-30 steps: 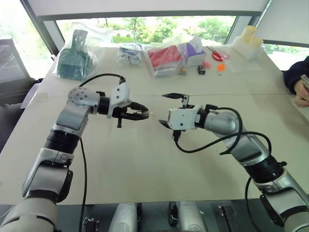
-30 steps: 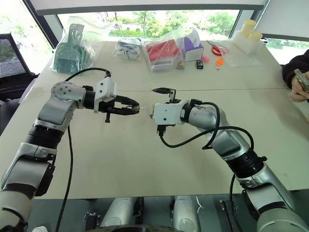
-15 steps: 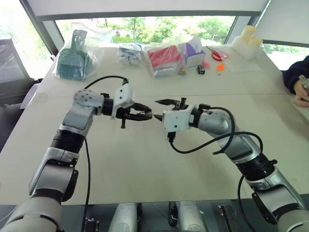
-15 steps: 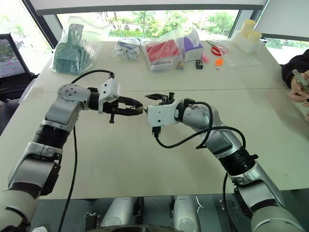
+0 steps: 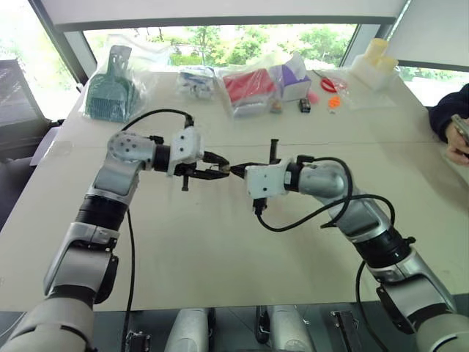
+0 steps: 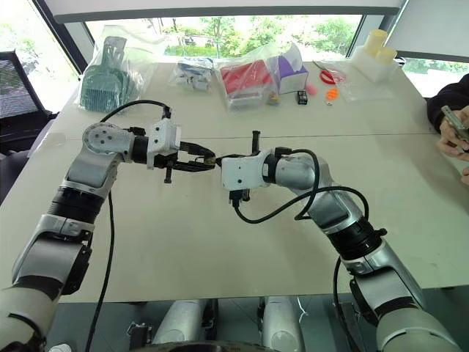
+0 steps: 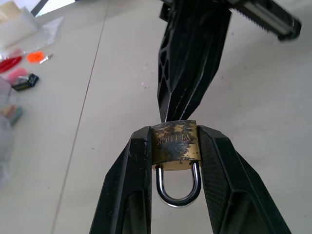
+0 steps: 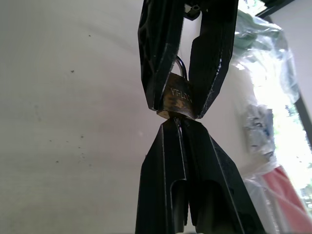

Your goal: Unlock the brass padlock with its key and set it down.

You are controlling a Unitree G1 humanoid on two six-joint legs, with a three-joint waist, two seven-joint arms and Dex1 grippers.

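Padlock held in the air between 2 tools, above the bench

The left tool (image 7: 175, 146) grips the brass padlock (image 7: 176, 146) by its sides, shackle toward the wrist, above the pale bench (image 5: 220, 249). The right tool (image 8: 178, 127) is clenched, its 2 tips pressed together at the padlock's bottom face; whether a key sits between them cannot be told. Plastic bags (image 5: 253, 84) lie along the bench's far edge.

key: hidden, right pincer (image 8: 179, 127) tips pressed together | brass padlock (image 7: 175, 145) keyway: covered
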